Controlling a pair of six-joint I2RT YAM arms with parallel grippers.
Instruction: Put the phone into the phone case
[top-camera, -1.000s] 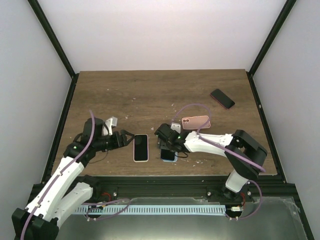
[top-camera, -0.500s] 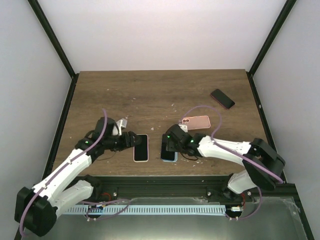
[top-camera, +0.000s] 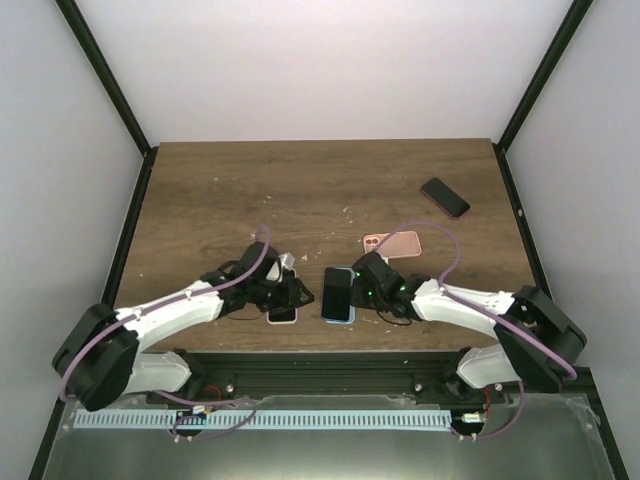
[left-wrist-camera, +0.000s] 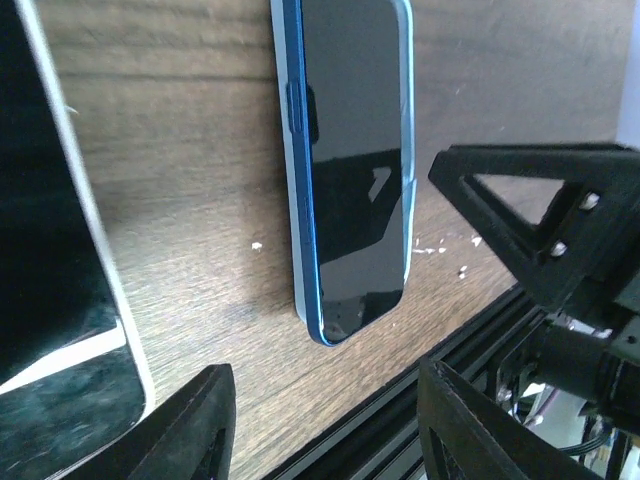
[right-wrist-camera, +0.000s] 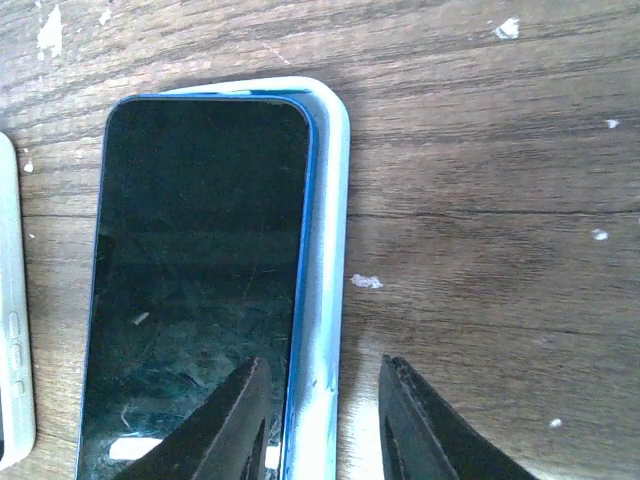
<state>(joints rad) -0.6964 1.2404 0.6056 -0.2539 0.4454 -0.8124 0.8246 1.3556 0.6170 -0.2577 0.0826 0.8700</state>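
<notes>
Blue phone (right-wrist-camera: 200, 280) askew atop pale case (right-wrist-camera: 331, 200) (unseated), edge between right gripper's (right-wrist-camera: 325, 365) parted fingers.

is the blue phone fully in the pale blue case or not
Not fully in: the blue-edged phone lies offset on the pale blue case, whose rim shows wide along one long side only.

White arm links (top-camera: 465, 300), black joints (top-camera: 100, 345), looping purple cables (top-camera: 440, 229) — the left claw (left-wrist-camera: 330, 425) and right claw (right-wrist-camera: 325, 420) matte black, angular.

Bright, even light — glare on phone (left-wrist-camera: 350, 170) glass, near fingers (left-wrist-camera: 190, 425) blurred
</notes>
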